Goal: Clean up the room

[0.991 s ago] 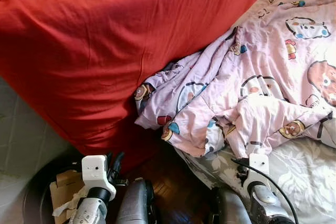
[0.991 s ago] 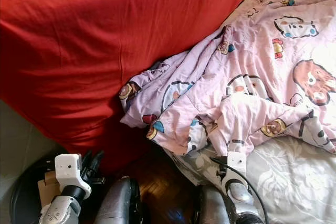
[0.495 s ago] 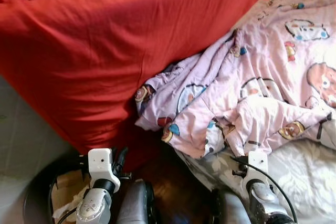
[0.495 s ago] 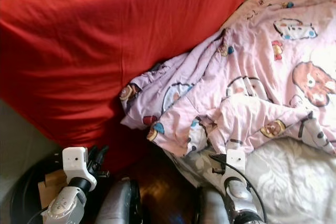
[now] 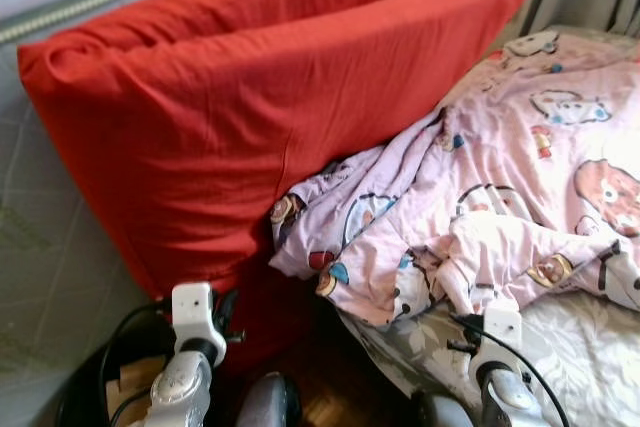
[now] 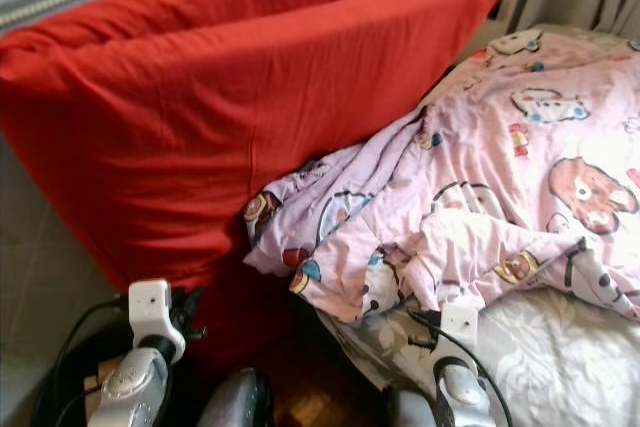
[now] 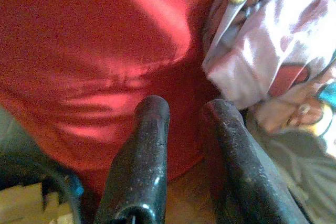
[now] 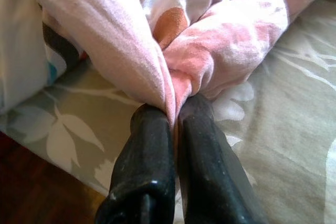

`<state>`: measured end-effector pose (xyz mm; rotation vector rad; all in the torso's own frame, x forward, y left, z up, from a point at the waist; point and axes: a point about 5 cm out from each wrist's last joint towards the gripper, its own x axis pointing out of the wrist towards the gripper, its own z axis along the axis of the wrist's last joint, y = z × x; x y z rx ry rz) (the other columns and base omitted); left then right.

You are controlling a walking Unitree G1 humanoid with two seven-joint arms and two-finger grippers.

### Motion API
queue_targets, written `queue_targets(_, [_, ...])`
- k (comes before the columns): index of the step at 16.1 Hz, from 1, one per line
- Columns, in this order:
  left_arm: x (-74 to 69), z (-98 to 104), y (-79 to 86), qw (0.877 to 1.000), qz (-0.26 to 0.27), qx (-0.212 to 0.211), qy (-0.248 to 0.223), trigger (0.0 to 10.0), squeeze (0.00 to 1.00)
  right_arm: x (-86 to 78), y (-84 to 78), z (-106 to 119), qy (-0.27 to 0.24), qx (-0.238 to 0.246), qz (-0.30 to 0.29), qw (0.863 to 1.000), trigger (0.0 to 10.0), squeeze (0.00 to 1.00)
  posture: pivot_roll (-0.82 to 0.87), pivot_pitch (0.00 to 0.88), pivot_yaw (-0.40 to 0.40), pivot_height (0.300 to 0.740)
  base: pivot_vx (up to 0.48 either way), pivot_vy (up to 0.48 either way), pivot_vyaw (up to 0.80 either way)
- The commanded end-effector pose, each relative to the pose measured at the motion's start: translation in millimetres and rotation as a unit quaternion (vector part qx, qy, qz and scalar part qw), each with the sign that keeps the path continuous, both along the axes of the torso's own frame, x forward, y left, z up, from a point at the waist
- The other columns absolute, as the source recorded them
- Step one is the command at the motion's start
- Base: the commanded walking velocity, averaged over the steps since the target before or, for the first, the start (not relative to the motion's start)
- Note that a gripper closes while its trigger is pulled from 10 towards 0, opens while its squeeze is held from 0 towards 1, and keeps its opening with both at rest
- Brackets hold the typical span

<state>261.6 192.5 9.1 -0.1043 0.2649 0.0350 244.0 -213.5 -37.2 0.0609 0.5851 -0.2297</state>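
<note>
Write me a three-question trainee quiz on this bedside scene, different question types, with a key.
1. True or false: the right gripper is shut on a fold of the pink cartoon-print blanket.
2. Multiple choice: what does the left gripper point at?
A. a blue towel
B. the red cushion
C. a wooden chair
3. Fill in the blank: beneath the blanket, the bed is covered by a grey sheet printed with pale ____.

Key:
1. True; the fabric is pinched between the two black fingers.
2. B; the gripper's fingers are slightly apart and hold nothing.
3. Leaves.
</note>
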Motion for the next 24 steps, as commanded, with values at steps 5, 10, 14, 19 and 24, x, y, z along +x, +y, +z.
queue_targets(5, [-0.1, -11, 6.2, 1.0, 0.014, -0.001, 0.018, 10.0, 0.0, 11.1, -2.8, 16, -0.085, 0.021, -0.016, 0.996, 10.0, 0.0, -0.06, 0.0, 0.101, 0.641, 0.0, 0.0, 0.0])
queue_targets(10, [-19.8, -37, 15.8, 0.995, 0.044, 0.004, 0.085, 10.0, 0.0, 29.1, -1.0, 31, -0.11, 0.02, -0.001, 0.994, 10.0, 0.0, -0.05, 0.0, 0.072, 0.706, 0.0, 0.0, 0.0])
queue_targets(14, [-33.3, -50, 24.3, 0.989, 0.06, 0.005, 0.134, 10.0, 0.0, 33.3, 1.4, 33, -0.113, 0.021, -0.001, 0.993, 10.0, 0.0, -0.04, 0.0, 0.077, 0.74, 0.0, 0.0, 0.0])
queue_targets(19, [-55.9, -70, 20.1, 0.978, 0.055, 0.004, 0.203, 10.0, 0.0, 25.9, 1.4, 28, -0.108, 0.012, 0.007, 0.994, 10.0, 0.0, -0.07, 0.0, 0.072, 0.74, 0.0, 0.0, 0.0])
queue_targets(24, [-66.1, -80, 3.9, 0.97, 0.066, -0.019, 0.232, 10.0, 0.0, 19.4, -13.6, 26, -0.092, -0.027, 0.028, 0.995, 10.0, 0.0, -0.07, 0.0, 0.026, 0.74, 0.0, 0.0, 0.0])
